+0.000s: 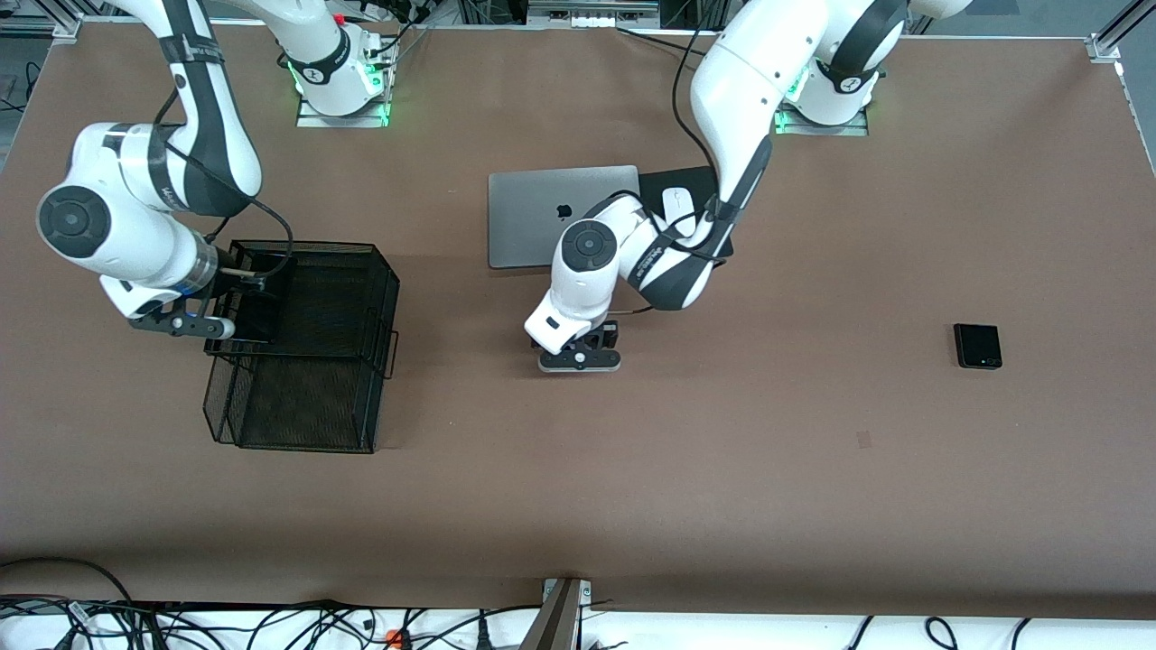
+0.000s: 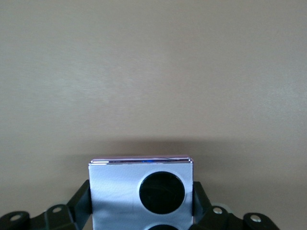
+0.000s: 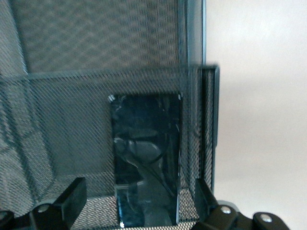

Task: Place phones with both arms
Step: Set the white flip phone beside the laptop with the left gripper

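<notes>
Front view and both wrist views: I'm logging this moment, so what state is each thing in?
Left gripper: shut on lilac-white phone.
Right gripper: open, over mesh basket.
Long black phone: in the basket, released.
Squarish black phone: flat on table, untouched.
Laptop: lid closed.
Mouse: resting on black pad.

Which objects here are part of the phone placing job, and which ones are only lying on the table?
Part of the job:
- long black phone, in the mesh tray, between the open fingers of the right tool
- lilac-white phone, held by the left tool low over the table's middle
- squarish black phone, toward the left arm's end

Only lying about:
- grey laptop
- white mouse
</notes>
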You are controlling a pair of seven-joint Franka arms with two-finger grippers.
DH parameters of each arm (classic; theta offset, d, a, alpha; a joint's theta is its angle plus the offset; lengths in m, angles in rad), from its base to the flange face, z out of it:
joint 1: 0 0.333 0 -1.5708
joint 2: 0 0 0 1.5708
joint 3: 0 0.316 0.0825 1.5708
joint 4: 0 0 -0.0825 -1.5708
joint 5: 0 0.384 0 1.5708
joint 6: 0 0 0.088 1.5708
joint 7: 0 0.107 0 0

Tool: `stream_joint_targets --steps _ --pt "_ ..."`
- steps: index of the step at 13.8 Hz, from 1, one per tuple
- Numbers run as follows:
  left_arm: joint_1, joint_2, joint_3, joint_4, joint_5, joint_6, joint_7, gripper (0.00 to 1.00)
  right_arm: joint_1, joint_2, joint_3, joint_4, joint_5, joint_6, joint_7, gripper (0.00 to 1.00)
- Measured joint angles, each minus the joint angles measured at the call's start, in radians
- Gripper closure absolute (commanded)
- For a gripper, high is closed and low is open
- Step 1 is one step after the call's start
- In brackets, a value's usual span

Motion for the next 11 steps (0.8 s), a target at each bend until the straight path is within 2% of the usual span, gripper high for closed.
stream_joint_targets --steps 2,3,4,5,6,11 --pt "-0.009 0.026 0.023 0.023 0.0 0.029 -0.001 1.0 0.001 0.001 0.004 0.075 0.038 -0.057 0.0 0.0" --pt "-0.01 0.037 0.032 0.039 0.0 0.029 -0.001 0.94 0.001 0.004 0.005 0.119 0.077 -0.106 -0.001 0.0" --pt "-0.01 0.046 0.037 0.051 0.0 0.029 -0.001 0.8 0.002 0.011 0.005 0.163 0.116 -0.156 -0.001 0.0" --pt "-0.011 0.053 0.039 0.059 0.0 0.029 -0.004 0.45 0.002 0.021 0.006 0.205 0.15 -0.196 -0.002 0.0" --pt "-0.012 0.057 0.04 0.065 0.0 0.029 -0.017 0.02 0.002 0.032 0.007 0.237 0.171 -0.217 -0.002 0.0" --pt "-0.064 0.063 0.094 0.075 0.0 0.029 -0.112 0.0 0.002 0.064 0.009 0.274 0.183 -0.224 -0.003 0.0"
